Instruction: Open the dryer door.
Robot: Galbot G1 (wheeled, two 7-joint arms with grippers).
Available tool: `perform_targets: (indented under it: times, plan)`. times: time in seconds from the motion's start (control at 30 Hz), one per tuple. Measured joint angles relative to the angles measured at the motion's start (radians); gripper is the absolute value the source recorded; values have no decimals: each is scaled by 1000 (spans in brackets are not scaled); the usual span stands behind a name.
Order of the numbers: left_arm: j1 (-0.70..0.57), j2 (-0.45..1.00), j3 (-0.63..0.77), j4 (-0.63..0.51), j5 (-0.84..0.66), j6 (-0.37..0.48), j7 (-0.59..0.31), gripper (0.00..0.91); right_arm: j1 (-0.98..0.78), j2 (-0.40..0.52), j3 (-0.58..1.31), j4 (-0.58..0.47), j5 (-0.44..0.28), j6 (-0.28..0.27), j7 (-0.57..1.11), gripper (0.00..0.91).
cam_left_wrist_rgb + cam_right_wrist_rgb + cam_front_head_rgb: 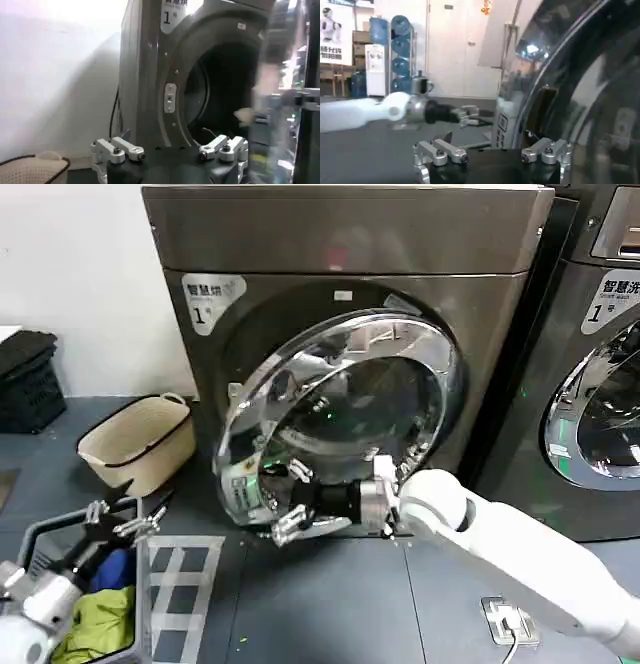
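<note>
The dryer [350,234] is a bronze-grey box with a "1" sticker at its upper corner. Its dryer door [345,409], chrome-rimmed with dark glass, stands swung partly out from the front. My right gripper [287,502] is open at the door's lower edge. In the right wrist view that gripper [494,158] has the door's rim [555,80] close beside one finger. My left gripper [125,519] hangs open and empty at the lower left, away from the door. The left wrist view looks past the left gripper [172,156] at the dryer [145,75] and its dark drum opening [225,90].
A cream laundry basket [140,439] sits on the floor left of the dryer. Under my left arm is a grey bin of clothes [100,609]. A second machine [600,364] stands to the right. A white plug [510,619] lies on the floor.
</note>
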State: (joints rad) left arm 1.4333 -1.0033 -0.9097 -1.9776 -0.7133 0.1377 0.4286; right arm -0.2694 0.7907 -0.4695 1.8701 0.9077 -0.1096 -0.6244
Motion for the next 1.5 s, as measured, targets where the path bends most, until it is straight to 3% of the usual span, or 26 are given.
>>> perform_targets:
  times: [0.67,0.9,1.13,1.3,1.5]
  plan:
    - [-351,208,280,230,22,0,10,907,-196,-217,162,136,-81,69,-170,907]
    - [-434,258,387,223,19,-11,31,907,-414,-315,348,177,-118,126,-231,907]
    - [-483,274,499,193,35,-24,53,907,-674,-351,604,179,-110,166,-242,907]
    - [-522,260,569,188,48,-27,63,907,-893,-342,826,170,-114,235,-274,907]
    - [-569,235,645,191,56,-37,67,907,-1172,-296,1092,136,-104,369,-287,907]
